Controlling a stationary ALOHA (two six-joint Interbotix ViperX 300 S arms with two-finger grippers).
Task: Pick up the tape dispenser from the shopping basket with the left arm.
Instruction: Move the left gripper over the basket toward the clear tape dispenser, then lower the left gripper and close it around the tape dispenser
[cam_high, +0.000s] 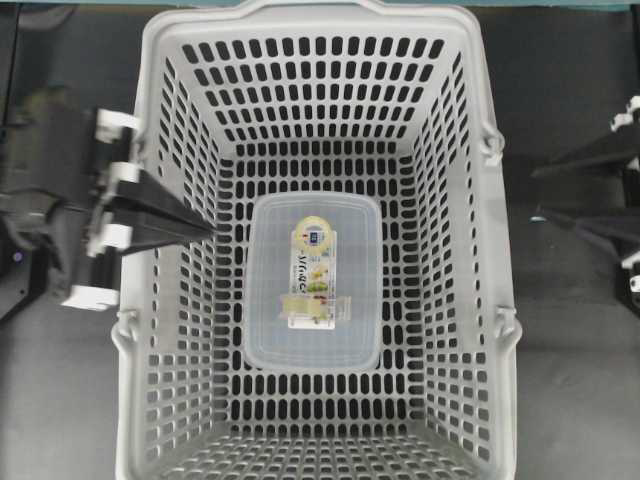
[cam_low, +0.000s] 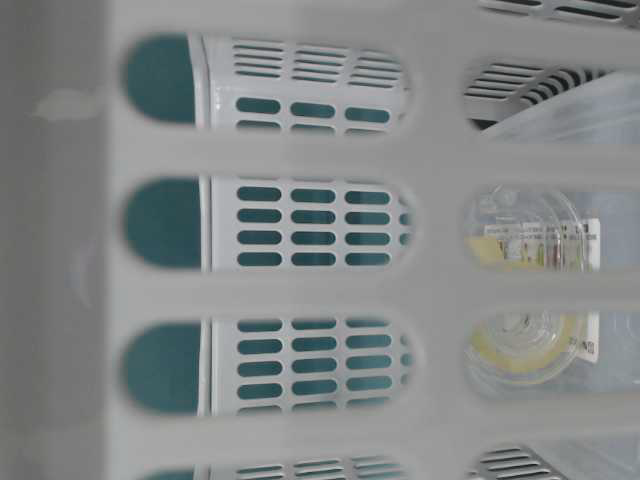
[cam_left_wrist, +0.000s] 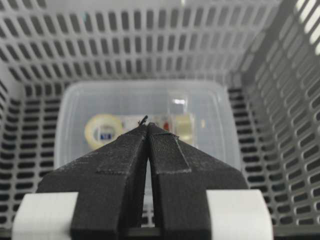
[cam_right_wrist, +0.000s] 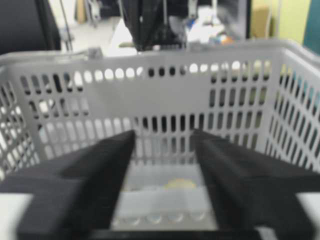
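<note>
1. My black left gripper (cam_high: 205, 230) is closed, empty, poking over the light-grey slotted plastic shopping basket's (cam_high: 470, 60) left rim.
2. Tape dispenser lies flat on a translucent rounded-rectangular container mid-floor, rightward and below, long axis running top-to-bottom overhead.

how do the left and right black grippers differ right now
The left black gripper has its fingers pressed shut; the right black gripper is open, with a wide gap showing in its wrist view. The left reaches over the light-grey slotted plastic basket's rim; the right stays outside the basket. Both hold nothing.
</note>
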